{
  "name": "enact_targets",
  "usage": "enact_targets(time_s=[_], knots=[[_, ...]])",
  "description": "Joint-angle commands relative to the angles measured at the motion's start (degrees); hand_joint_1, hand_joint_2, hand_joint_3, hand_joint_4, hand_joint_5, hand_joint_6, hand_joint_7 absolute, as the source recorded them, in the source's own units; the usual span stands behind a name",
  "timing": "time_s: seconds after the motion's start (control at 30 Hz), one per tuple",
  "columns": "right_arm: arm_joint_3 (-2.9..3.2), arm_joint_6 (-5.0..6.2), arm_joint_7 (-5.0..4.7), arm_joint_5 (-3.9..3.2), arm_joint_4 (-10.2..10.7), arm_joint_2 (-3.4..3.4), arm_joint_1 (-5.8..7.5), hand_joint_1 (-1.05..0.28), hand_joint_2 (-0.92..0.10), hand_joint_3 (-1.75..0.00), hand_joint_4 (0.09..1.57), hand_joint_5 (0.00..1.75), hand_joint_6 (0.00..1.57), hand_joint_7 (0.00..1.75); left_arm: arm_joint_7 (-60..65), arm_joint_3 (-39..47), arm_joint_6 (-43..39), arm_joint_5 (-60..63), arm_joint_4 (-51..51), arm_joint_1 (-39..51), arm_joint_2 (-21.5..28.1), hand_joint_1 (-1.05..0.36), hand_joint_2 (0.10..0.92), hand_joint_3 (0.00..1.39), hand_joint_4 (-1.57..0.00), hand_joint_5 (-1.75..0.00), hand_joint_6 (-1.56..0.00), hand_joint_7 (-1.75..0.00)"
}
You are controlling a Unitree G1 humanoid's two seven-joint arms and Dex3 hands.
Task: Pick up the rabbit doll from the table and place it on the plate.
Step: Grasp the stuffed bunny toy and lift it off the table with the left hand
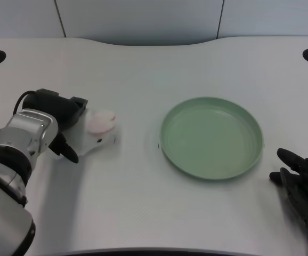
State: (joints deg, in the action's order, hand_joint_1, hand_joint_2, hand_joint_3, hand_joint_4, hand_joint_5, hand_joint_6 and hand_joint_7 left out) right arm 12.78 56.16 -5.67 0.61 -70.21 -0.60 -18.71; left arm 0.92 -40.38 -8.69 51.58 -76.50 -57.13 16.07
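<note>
The left hand (pixel 63 120) cups the rabbit doll (pixel 98 130) left of the plate (pixel 211 137) (grip unclear); likely soft, light; squeeze its body.

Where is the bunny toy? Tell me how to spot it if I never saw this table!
Find the big green plate in the middle of the white table. Look left of it, across a bare gap, to the robot's black left hand. The rabbit doll lies right against that hand: small and white with pink patches, almost the table's own colour.
</note>
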Motion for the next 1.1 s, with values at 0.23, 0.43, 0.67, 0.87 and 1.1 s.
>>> enact_targets(time_s=[0.23, 0.43, 0.67, 0.87, 1.1], knots=[[0.84, 1.55, -0.24, -1.07, -0.5, -0.73, 0.62, -0.27, -0.92, -0.28, 0.72, 0.79, 0.92, 0.01, 9.6, -2.8, 0.4, 2.2, -1.2, 0.3, 0.0, -0.87, 0.790, 0.00, -0.24, -0.14, -0.28, -0.08], [0.30, 1.61, -2.57, 0.26, -1.2, -1.20, 0.61, -0.25, -0.92, -0.28, 0.76, 0.72, 0.92, 0.01, 12.9, -0.5, -2.8, -0.2, -1.6, 0.7, 1.2, -0.44, 0.760, 0.01, -0.50, -0.37, -0.82, -0.12], [0.21, 2.75, -1.81, 0.15, -1.2, -1.42, 0.85, -0.25, -0.92, -0.29, 0.77, 0.70, 0.92, 0.01, 15.1, 0.4, -4.5, -1.1, -1.8, 1.0, 1.6, -0.29, 0.801, 0.00, -0.55, -1.35, -0.93, -0.27], [1.03, 3.07, -0.17, -1.05, -1.4, -1.14, 0.87, -0.26, -0.92, -0.29, 0.76, 0.69, 0.92, 0.00, 14.6, 0.2, -5.1, -0.7, -1.9, 0.8, 1.8, -0.25, 0.820, 0.01, -0.57, -1.57, -0.77, -0.78], [1.51, 2.55, -0.80, -1.43, -2.0, -0.78, 0.42, -0.28, -0.92, -0.25, 0.79, 0.68, 0.93, 0.01, 12.1, 3.4, -5.7, -4.0, -1.9, 0.5, 2.2, -0.27, 0.872, 0.11, -0.56, -1.42, -0.79, -0.61]])
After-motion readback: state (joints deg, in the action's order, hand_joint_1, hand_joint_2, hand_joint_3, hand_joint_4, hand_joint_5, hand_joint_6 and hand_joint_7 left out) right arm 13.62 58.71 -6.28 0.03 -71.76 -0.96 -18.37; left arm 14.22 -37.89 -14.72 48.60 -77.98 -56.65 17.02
